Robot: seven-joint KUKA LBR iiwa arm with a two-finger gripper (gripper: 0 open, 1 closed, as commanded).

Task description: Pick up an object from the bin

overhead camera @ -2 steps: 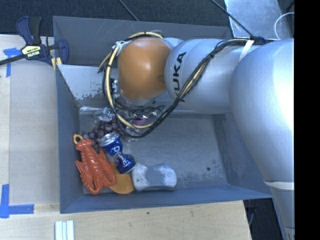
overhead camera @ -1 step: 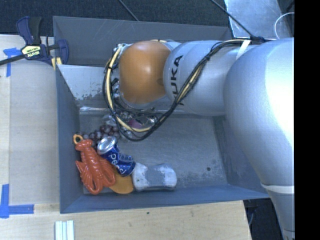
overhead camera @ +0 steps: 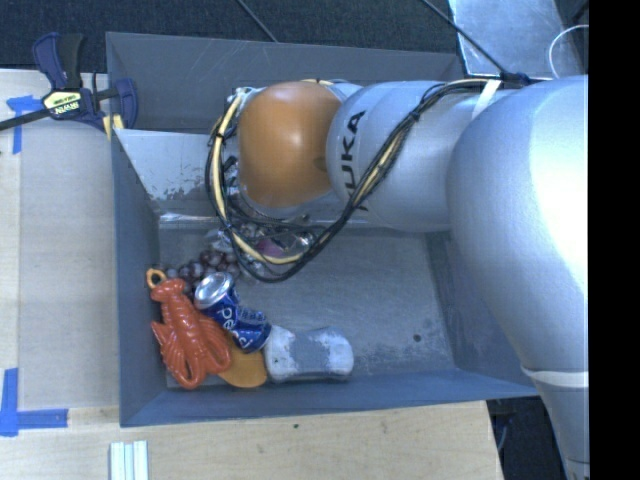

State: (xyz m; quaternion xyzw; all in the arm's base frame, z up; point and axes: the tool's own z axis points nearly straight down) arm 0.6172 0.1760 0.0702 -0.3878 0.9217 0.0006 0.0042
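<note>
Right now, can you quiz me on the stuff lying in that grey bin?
1. True or false: the orange toy lobster lies at the view's lower left of the bin.
2. What lies right beside the lobster? A) a crushed blue can B) a green ball C) a red cup
3. Fill in: in the view, the pale grey lump lies to the can's ____.

Key: 1 true; 2 A; 3 right.

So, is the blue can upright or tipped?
Tipped: the crumpled blue metal can lies on its side, silver top sideways, beside the orange plastic lobster.
</note>
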